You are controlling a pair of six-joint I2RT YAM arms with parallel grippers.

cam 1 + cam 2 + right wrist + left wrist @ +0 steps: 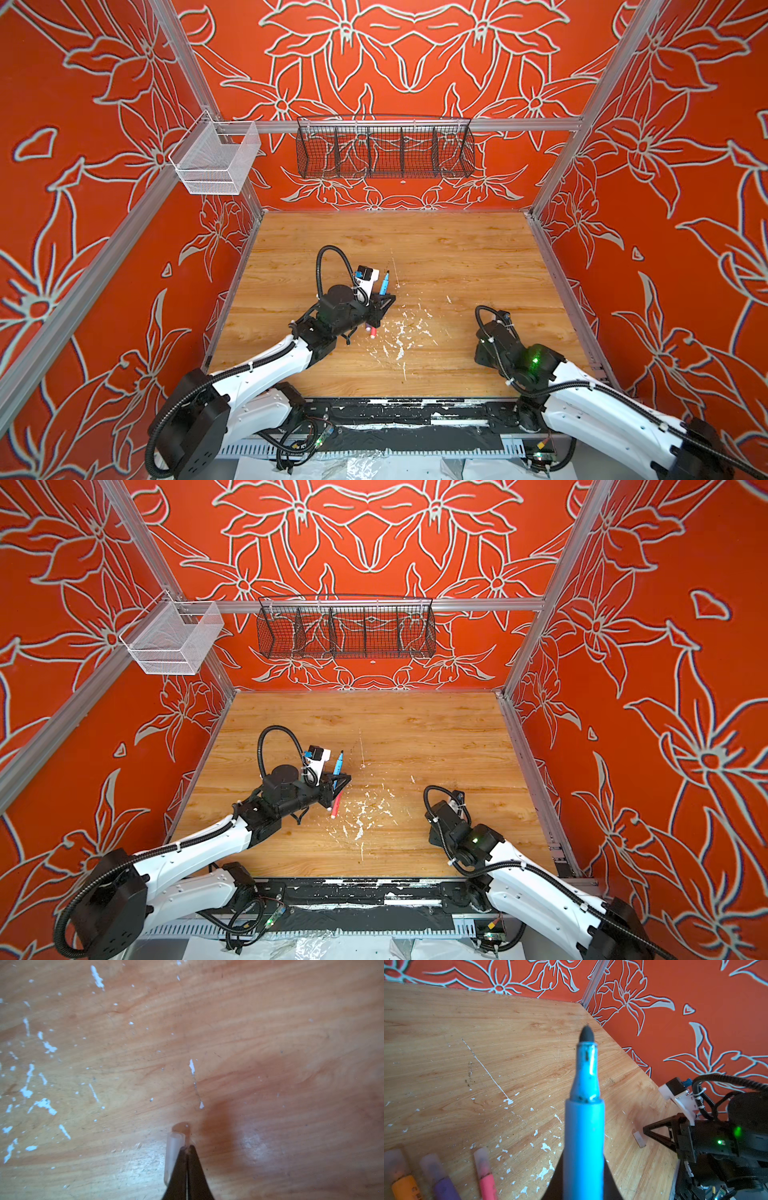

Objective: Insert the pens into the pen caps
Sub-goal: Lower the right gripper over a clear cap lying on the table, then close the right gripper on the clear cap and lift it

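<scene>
Left gripper (384, 300) is clamped on the barrel of the blue pen (385, 283), whose bare dark tip points toward the back wall. It stands at the far left rim of the patch of white paint flecks (399, 336) in the middle of the wooden table (457, 249).

Right gripper (187, 1150) is down at the wood to the right of that patch, jaws pressed almost together with nothing between them. A clear pen cap (174, 1147) rests on the table just beside the outer face of one finger; whether it touches cannot be told.

Left of the patch, under and beside the left arm (266, 365), three pens lie side by side with frosted caps on: the pink-red pen (486, 1184) nearest the patch, then the purple pen (444, 1186), then the orange pen (403, 1187).

Beyond the patch, open wood runs to the back and right edges, bounded by the aluminium frame (552, 266) and the floral walls (395, 62). High over the far side hang a black wire basket (384, 151) and a white mesh basket (216, 160), well clear of both arms.
</scene>
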